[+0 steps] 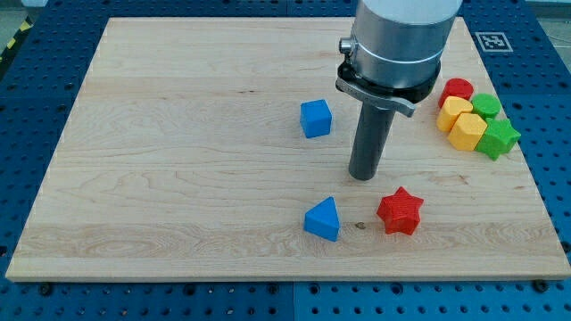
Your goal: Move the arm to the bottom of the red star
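Observation:
The red star lies on the wooden board at the lower right of middle. My tip rests on the board just above and to the left of the red star, a short gap away. A blue triangular block lies left of the star, below and left of my tip. A blue cube sits above and left of my tip.
A cluster at the board's right edge holds a red cylinder, two yellow blocks, a green cylinder-like block and a green star. The arm's grey body rises from the view's top.

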Controlling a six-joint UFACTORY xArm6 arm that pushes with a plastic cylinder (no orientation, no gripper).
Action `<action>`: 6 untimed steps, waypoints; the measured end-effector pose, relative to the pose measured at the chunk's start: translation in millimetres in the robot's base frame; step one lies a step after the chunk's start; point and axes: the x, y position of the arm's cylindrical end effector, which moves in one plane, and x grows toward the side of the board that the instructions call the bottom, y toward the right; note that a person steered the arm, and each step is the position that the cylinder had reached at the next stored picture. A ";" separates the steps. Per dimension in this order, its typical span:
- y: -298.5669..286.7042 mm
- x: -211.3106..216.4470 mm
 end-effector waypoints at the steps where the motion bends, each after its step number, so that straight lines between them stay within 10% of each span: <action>1: 0.0 1.0; 6: 71.4 -10.4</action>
